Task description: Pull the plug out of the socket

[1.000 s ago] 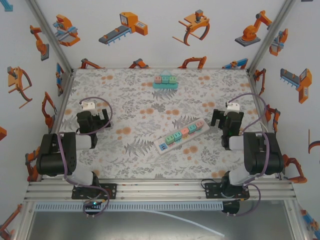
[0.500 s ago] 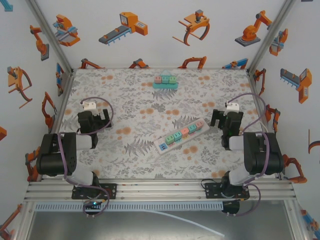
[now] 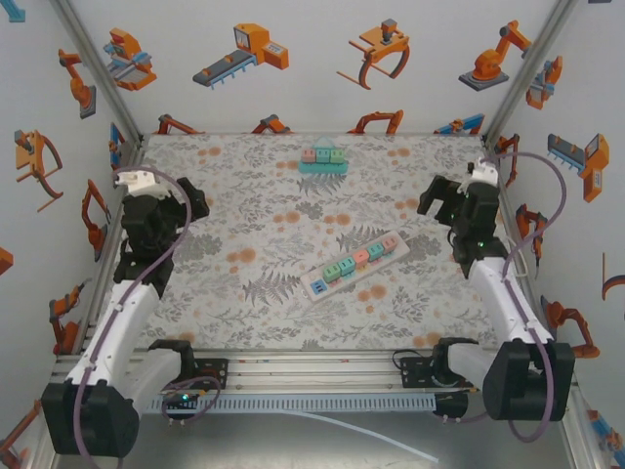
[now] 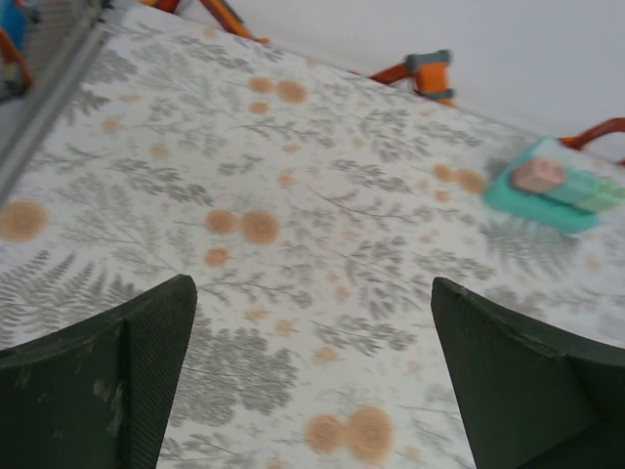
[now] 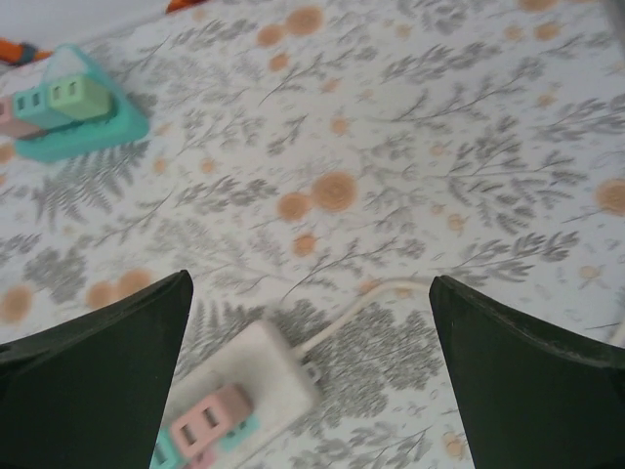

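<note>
Top external: power strip (image 3: 354,266) with plugs (image 3: 360,257) seated sits mid-table, angled 8-to-2. Left gripper (image 3: 187,200) at 9 o'clock, right gripper (image 3: 437,197) at 3, both spread wide, empty. Flanking probably lets one brace, one pull.

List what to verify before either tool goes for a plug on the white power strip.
1. Left tool open and empty: ok, fingers wide apart over bare table.
2. Right tool open and empty: ok.
3. Plugs seated in the power strip: ok, a coloured row sits on it.
4. Target in a wrist view: ok, the strip's end and a pink plug show low and left in the right wrist view.
5. Tool lined up over a plug: not ok, both hang off to the sides.
6. Which plug is meant: cannot tell; the teal block at the back also carries some.
</note>
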### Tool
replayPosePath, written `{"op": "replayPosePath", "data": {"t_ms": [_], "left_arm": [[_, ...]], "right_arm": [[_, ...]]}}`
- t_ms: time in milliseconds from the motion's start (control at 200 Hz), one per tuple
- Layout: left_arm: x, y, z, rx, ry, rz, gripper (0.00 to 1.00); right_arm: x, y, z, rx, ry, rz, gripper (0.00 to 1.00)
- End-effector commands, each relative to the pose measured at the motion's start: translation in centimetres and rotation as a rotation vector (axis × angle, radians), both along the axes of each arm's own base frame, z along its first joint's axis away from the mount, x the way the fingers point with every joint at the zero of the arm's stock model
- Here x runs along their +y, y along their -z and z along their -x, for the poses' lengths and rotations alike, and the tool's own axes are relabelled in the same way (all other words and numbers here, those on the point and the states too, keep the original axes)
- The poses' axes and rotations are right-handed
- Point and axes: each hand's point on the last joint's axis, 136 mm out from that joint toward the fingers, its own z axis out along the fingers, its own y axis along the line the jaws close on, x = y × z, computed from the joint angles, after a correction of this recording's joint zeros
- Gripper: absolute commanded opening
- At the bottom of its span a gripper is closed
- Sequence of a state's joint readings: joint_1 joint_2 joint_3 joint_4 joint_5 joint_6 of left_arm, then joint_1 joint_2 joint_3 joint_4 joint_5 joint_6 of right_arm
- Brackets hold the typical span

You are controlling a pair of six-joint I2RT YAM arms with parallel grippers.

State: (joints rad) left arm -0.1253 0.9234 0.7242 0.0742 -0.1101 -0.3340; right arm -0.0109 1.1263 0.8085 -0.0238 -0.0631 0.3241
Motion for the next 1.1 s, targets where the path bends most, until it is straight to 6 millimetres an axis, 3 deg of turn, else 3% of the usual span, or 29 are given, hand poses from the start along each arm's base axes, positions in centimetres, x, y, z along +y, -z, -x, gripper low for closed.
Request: {"op": "replayPosePath", "data": {"t_ms": [0, 110, 250, 305, 386, 431, 486, 601, 766, 1091], "left_arm": [[-4.7, 4.4, 2.3, 0.294, 0.148, 0.236, 0.97], [-11.3, 4.9, 3.9, 0.375, 0.337, 0.283, 1.0], [-20.7, 7.2, 7.3, 0.487, 0.625, 0.263, 0.93], [-23.5, 8.8, 8.9, 0.547, 0.717, 0.242, 0.87], [-25.4, 11.1, 10.2, 0.601, 0.73, 0.204, 0.75], [-25.8, 12.5, 10.7, 0.629, 0.722, 0.192, 0.69], [-26.0, 14.1, 10.9, 0.671, 0.7, 0.196, 0.64], [-26.3, 17.0, 10.9, 0.756, 0.669, 0.205, 0.55], [-27.9, 19.9, 11.1, 0.857, 0.697, 0.214, 0.55], [-24.2, 22.9, 10.4, 0.92, 0.507, 0.129, 0.55]], "right_arm": [[3.5, 5.8, 3.8, 0.444, -0.115, -0.185, 0.96], [4.3, 6.5, 3.6, 0.611, -0.141, -0.232, 0.95], [4.0, 9.0, 1.7, 0.717, -0.086, -0.257, 0.9], [3.7, 10.4, 0.9, 0.743, -0.059, -0.256, 0.77], [3.4, 12.5, 0.0, 0.784, -0.037, -0.252, 0.56], [3.6, 13.6, -0.2, 0.813, -0.044, -0.262, 0.45], [4.0, 14.8, -0.4, 0.843, -0.053, -0.279, 0.41], [4.2, 16.6, -0.1, 0.864, -0.054, -0.298, 0.4], [4.3, 17.8, 1.0, 0.884, -0.051, -0.307, 0.4], [6.4, 19.3, 5.1, 0.834, 0.055, -0.455, 0.32]]}}
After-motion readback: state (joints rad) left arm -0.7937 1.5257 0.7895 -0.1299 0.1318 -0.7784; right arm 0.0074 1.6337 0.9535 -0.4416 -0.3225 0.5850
